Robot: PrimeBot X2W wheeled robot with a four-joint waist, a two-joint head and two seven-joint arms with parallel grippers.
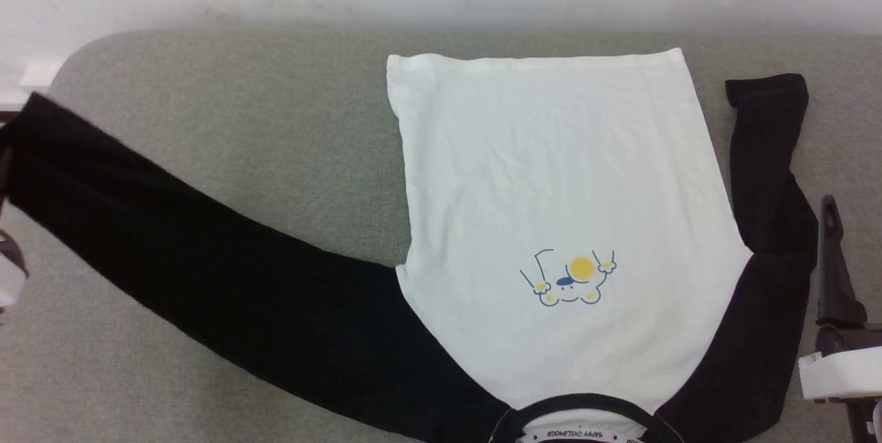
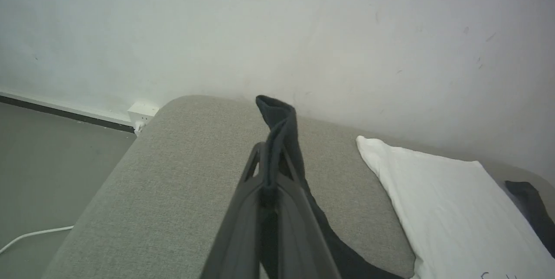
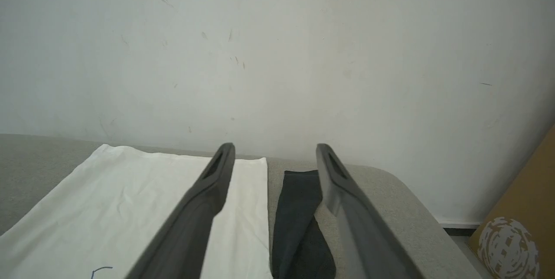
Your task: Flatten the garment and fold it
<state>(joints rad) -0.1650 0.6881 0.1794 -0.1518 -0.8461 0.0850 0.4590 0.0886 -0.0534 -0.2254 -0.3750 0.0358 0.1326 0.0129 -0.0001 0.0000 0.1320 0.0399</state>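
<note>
A white T-shirt with black sleeves, the garment (image 1: pixel 551 174), lies face up on a grey fabric-covered tabletop (image 1: pixel 241 119). Its collar (image 1: pixel 586 422) is nearest the robot and its hem is toward the pale wall. The white body is spread nearly smooth, with a small cartoon print (image 1: pixel 572 277) on the chest.

The left claw (image 2: pixel 269 149) is clamped shut on the end of the left sleeve (image 1: pixel 207 257), and the cuff pokes up past its fingertips. The sleeve runs in a long, drawn-out diagonal toward the far left corner (most likely to pull out creases before it is laid across the body).

The right sleeve (image 1: pixel 768 153) lies bent upward just beside the body's right edge, slightly crumpled and not held. The right claw (image 3: pixel 274 151) hovers near it with its fingers spread wide apart and nothing between them, seemingly placed ready to take that sleeve.

Flattening looks almost done, and no fold is made yet.
</note>
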